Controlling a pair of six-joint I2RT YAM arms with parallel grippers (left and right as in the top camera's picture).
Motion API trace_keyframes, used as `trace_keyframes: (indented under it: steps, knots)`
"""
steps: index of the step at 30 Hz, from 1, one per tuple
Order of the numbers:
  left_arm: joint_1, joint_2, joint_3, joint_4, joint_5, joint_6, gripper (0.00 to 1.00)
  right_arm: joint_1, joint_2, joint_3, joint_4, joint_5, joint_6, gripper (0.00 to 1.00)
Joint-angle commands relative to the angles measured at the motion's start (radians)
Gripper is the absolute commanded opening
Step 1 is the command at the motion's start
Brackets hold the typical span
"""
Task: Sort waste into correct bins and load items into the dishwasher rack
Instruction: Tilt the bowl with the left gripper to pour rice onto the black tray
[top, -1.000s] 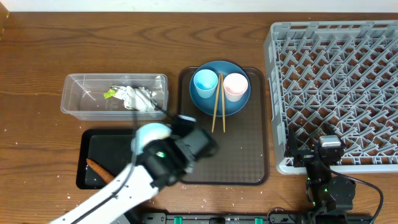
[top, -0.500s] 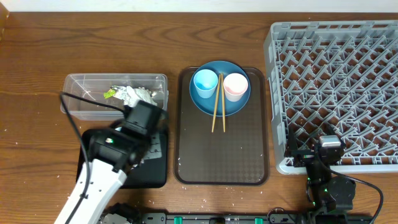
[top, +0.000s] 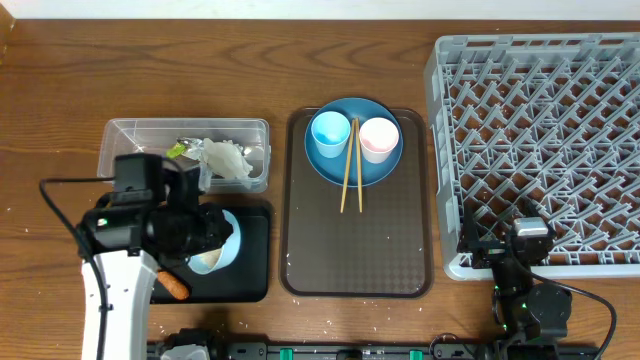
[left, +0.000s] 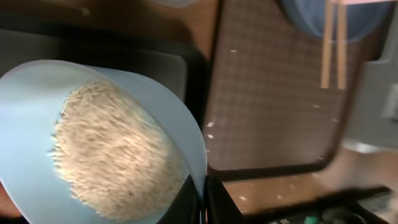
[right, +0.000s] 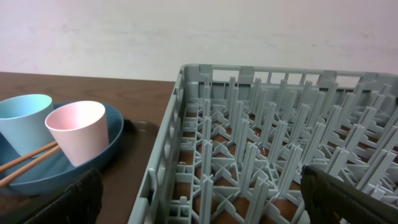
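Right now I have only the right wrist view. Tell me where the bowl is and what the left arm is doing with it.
Observer: The left gripper is shut on the rim of the pale blue bowl, which it holds over the black tray.
Operator: Report what is in the bowl.
Observer: The left wrist view shows a heap of white rice inside it.
Operator: Check the other bin.
Observer: The clear tub holds crumpled white paper and a yellow-green wrapper.
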Motion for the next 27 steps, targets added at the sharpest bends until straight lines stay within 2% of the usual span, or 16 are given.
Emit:
trace_keyframes:
  steps: [1,10,15,27]
  knots:
    - [0.079,-0.006,-0.054,-0.004,0.224,0.143,0.06,-0.003,0.001,-0.002,-0.004,-0.001,-0.004,0.99]
    - [0.226,0.032,-0.104,-0.007,0.480,0.241,0.06,-0.003,0.001,-0.002,-0.004,-0.001,-0.004,0.99]
    - [0.263,0.092,-0.104,-0.007,0.533,0.243,0.06,-0.003,0.001,-0.002,-0.004,-0.001,-0.004,0.99]
    - [0.387,0.249,-0.105,-0.058,0.615,0.356,0.06,-0.003,0.001,-0.002,-0.004,-0.001,-0.004,0.99]
